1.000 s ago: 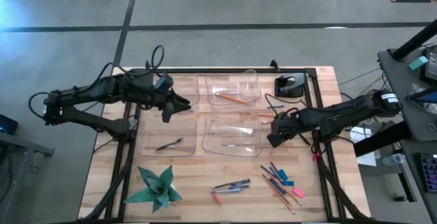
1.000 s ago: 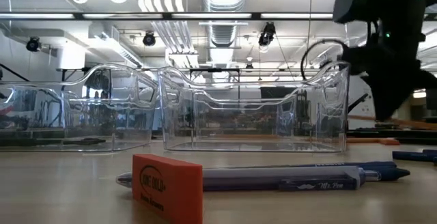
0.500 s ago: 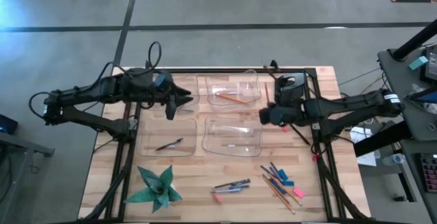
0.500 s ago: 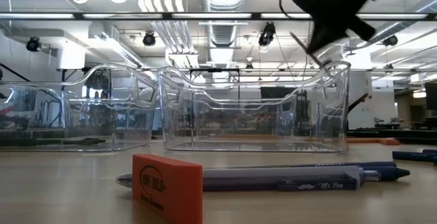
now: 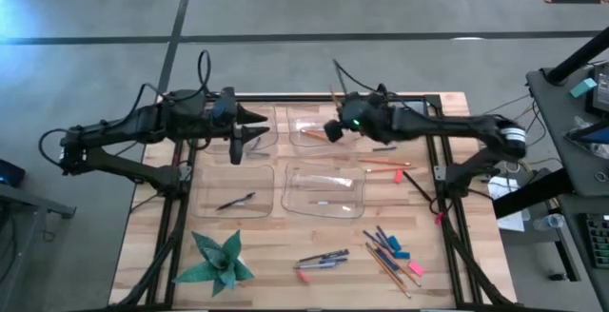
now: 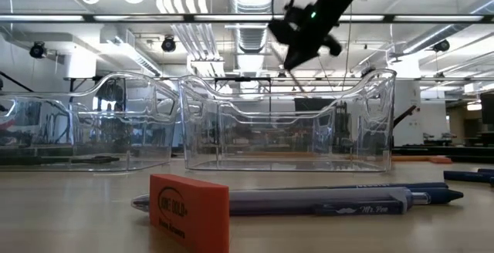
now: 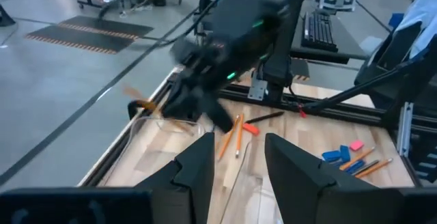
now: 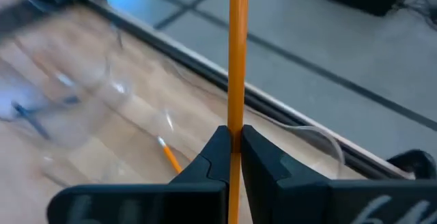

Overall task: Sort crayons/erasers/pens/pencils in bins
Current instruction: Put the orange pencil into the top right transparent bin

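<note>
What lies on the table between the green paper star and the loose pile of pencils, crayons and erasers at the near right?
In the high view, a small bunch of pens with a pink eraser beside it lies between the star and the pile.

- two dark, near-black jointed arms built of slim tubular links with thicker rounded joint housings.
- the left arm carries a thin black cable that loops up above its wrist, and a small blue patch shows near its wrist.
- the right arm shows a small green light near its wrist and a pale band at the elbow joint.
- each pair of jaws is two flat, matte black tapered fingers with smooth inner faces.
</note>
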Controlling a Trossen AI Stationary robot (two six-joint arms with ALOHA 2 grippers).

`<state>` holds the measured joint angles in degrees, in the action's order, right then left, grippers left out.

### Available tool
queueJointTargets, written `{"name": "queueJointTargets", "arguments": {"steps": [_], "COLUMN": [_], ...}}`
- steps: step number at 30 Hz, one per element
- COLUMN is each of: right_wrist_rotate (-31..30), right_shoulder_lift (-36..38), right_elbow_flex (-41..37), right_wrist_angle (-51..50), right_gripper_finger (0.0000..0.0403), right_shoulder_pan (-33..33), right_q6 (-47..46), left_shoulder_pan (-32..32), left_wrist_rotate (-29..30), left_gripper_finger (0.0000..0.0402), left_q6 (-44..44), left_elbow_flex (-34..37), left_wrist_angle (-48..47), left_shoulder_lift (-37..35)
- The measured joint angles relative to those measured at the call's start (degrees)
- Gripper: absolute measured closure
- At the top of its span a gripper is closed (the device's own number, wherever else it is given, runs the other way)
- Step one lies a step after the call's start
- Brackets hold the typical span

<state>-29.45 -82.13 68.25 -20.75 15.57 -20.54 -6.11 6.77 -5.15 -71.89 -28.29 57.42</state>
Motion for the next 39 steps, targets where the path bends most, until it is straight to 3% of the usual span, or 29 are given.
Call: {"name": "queueJointTargets", "arguments": {"steps": [11,15,20,29,39], "right_wrist_rotate": [18.8,23.0,33.0,34.4,36.9], "right_shoulder_lift": [-14.7,-15.7,-15.4,-16.2,-16.3], "right_elbow_flex": [9.3,11.0,10.5,10.3,8.4], "right_wrist_angle": [-1.8,-5.5,-7.4,-14.5,-17.3], "right_gripper_finger": [0.039,0.039,0.039,0.039,0.039], "right_shoulder_pan": [8.3,9.6,10.5,11.4,13.0], "right_q6": [19.6,24.9,30.3,38.0,41.1], "left_shoulder_pan": [0.0,0.0,0.0,-0.3,-0.3], "left_wrist_rotate": [0.2,4.4,11.4,19.1,19.3], "left_gripper_finger": [0.0285,0.0285,0.0285,0.0285,0.0285], "left_q6": [-0.5,-3.5,-5.0,-4.9,-8.0], "left_elbow_flex": [0.1,0.2,0.3,0.3,0.3], "left_wrist_angle": [-0.1,0.0,0.2,6.1,8.5], "left_shoulder_lift": [-0.4,0.2,1.2,3.9,6.0]}}
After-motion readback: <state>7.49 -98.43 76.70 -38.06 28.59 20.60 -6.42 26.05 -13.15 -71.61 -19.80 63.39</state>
